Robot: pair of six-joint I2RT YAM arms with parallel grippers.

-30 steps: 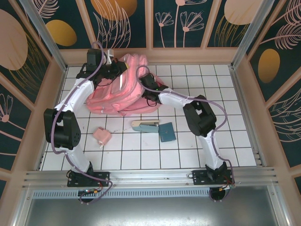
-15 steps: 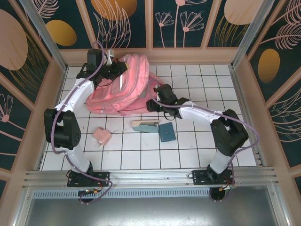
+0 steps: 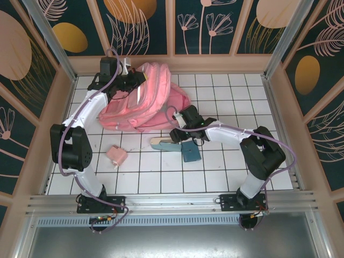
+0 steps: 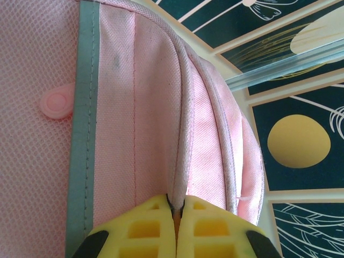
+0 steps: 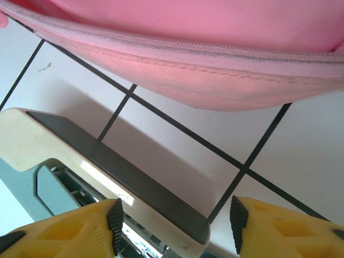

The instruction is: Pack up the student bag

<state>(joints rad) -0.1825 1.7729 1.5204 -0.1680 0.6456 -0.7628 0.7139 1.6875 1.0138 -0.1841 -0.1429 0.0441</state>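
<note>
White-tiled table (image 3: 231, 166), floral wall panels (image 3: 215, 27); left jaws pinching student bag (image 4: 150, 107); right jaws apart above stapler (image 3: 164, 143).

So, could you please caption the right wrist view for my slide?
Open right hand poised over the stapler beside the pink student bag.

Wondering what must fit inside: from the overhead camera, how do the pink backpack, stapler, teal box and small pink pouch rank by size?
1. Pink backpack, by far the largest.
2. Stapler, longest of the small items.
3. Teal box and small pink pouch: too alike to rank.
</note>
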